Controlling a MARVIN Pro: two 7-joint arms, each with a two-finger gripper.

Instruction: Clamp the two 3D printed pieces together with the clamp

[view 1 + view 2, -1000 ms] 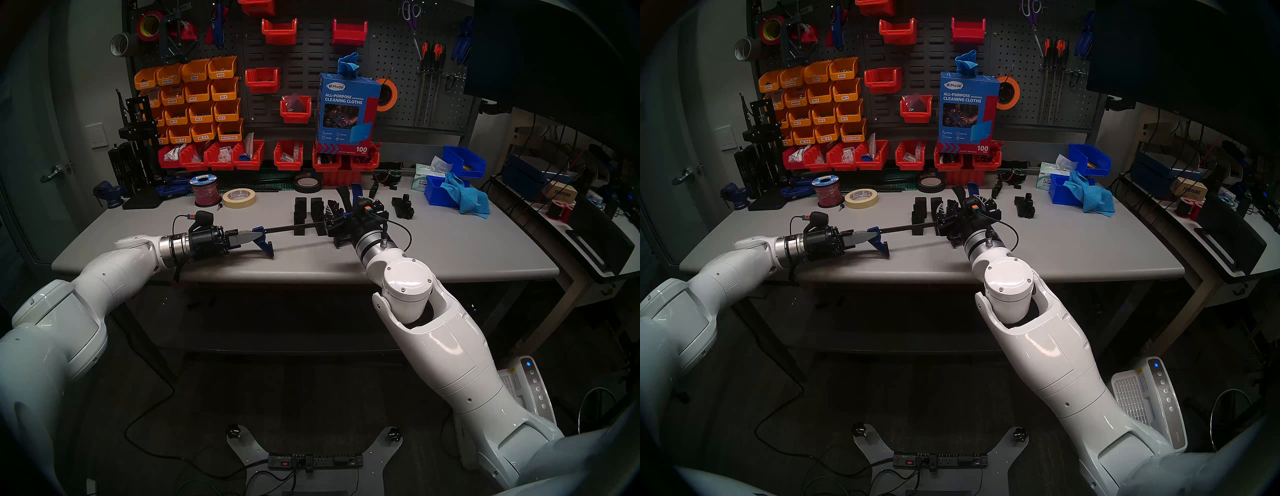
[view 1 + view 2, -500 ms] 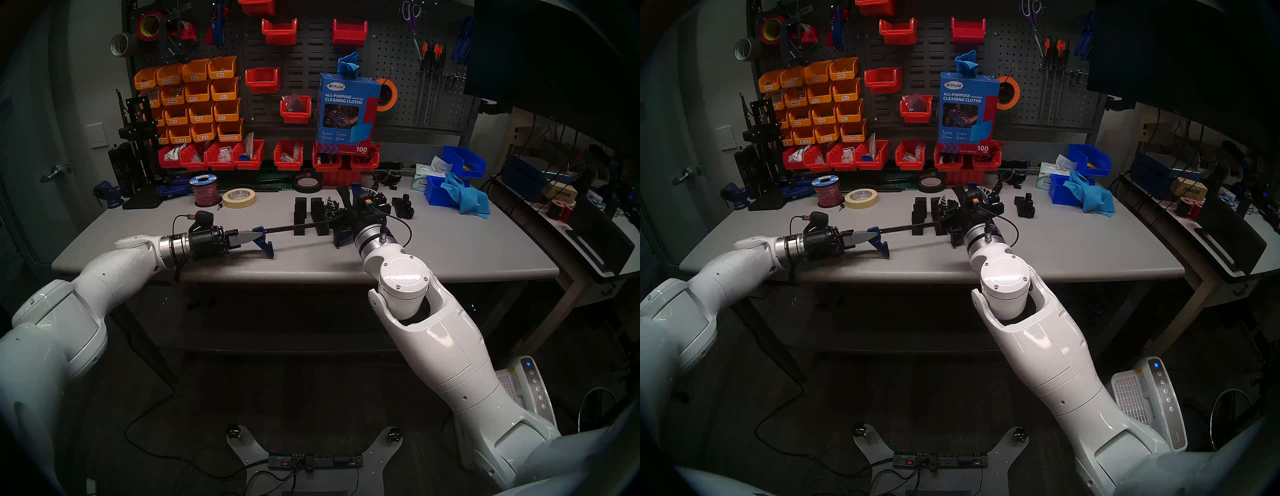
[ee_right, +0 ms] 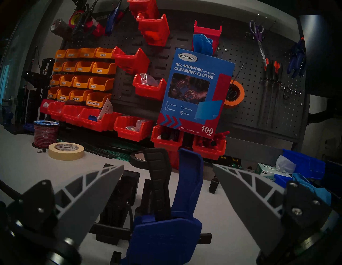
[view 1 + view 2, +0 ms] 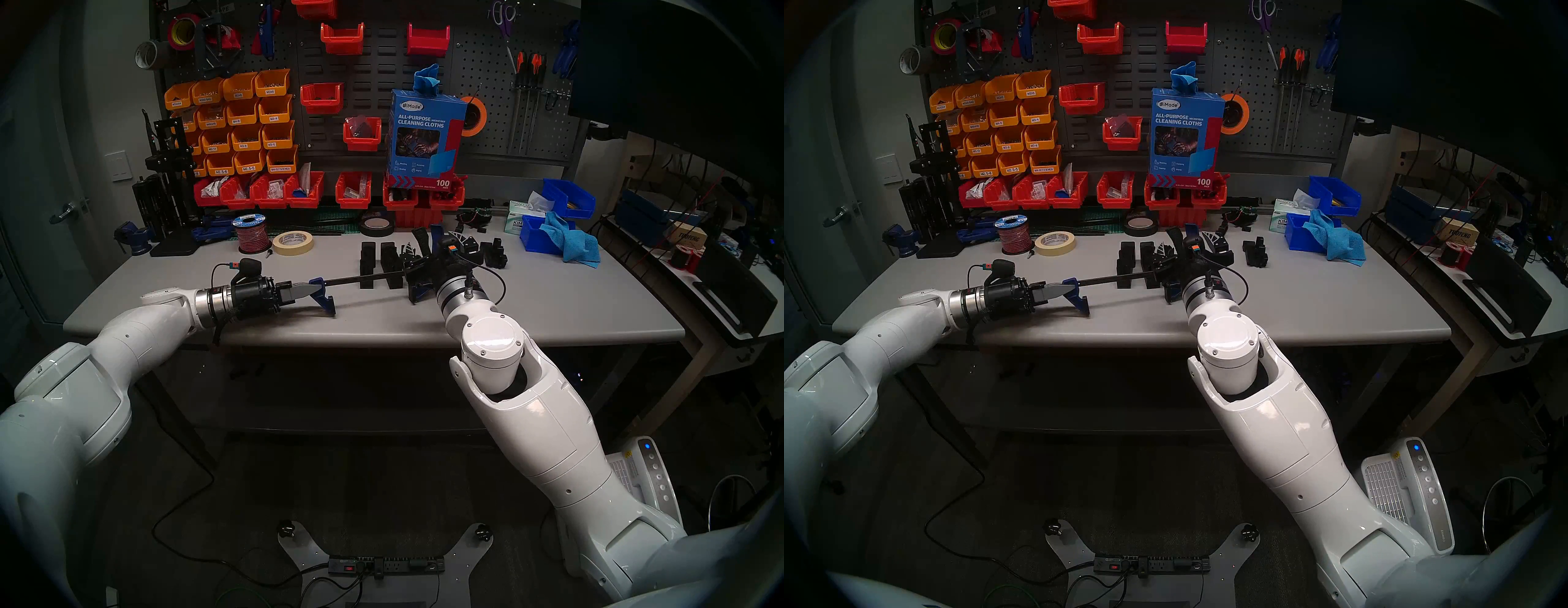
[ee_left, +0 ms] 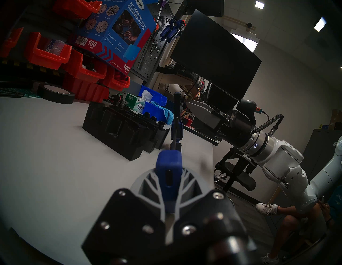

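The left gripper (image 4: 303,291) is closed on the far-left end of the clamp (image 4: 365,278), pinching the blue end jaw (image 5: 168,167), and carries the black bar level above the surface (image 4: 551,305). The bar runs toward 3 o'clock in the head view and passes in front of the two printed pieces (image 4: 379,263), which stand upright side by side on the surface near the middle, at about 12 o'clock from the bar's midpoint; whether the bar touches them I cannot tell. The right gripper (image 3: 168,194) stands wide open around the clamp's handle: in its wrist view the black trigger (image 3: 159,177) and the blue grip (image 3: 188,183) rise between its two grey fingers (image 3: 88,196), with clear space on either side, so nothing is held there yet. The step in hand looks like taking hold of the handle so the trigger can be squeezed. To do it well, the right gripper should centre itself so that one finger meets the trigger's outer face and the other the back of the blue grip, then close squarely across both; a skewed bite would likely slip off the curved trigger or twist the bar. The left gripper should hold firm and level meanwhile, since any sag would tip the sliding jaw (image 4: 418,293) away from the pieces. Before squeezing, both pieces need to sit between the two blue jaws; from these views they seem to lie behind the bar, so the clamp probably has to be moved over them first.
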